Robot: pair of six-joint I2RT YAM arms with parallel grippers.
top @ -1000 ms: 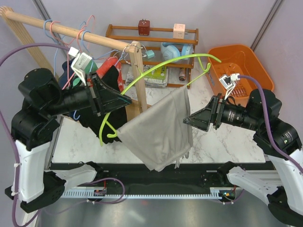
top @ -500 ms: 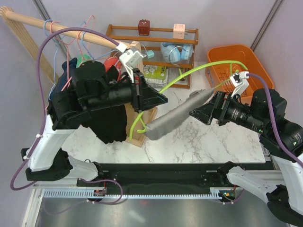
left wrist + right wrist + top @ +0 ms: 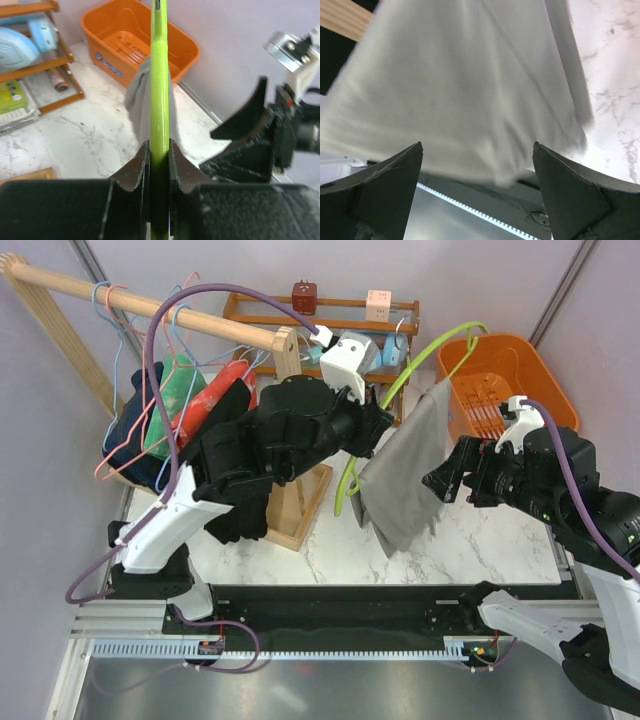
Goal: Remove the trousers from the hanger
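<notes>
My left gripper (image 3: 378,428) is shut on the lime-green hanger (image 3: 420,360), which it holds in the air above the marble table. In the left wrist view the hanger (image 3: 159,75) runs straight up out of the left gripper (image 3: 159,150). The light grey trousers (image 3: 405,475) drape from the hanger and hang down beside the orange basket. My right gripper (image 3: 445,480) is open just to the right of the cloth. In the right wrist view the trousers (image 3: 470,75) fill the frame in front of the wide-apart right gripper (image 3: 477,146), whose jaws hold nothing.
An orange basket (image 3: 505,355) stands at the back right. A wooden rail (image 3: 150,308) at the left carries pink and blue wire hangers, a black garment (image 3: 235,515) and a red garment (image 3: 210,395). A wooden shelf (image 3: 320,308) with small items stands behind.
My left arm has swung right with the hanger, tipping it steeper. The trousers now hang down near the basket. The right gripper stays open and has drawn back slightly.
</notes>
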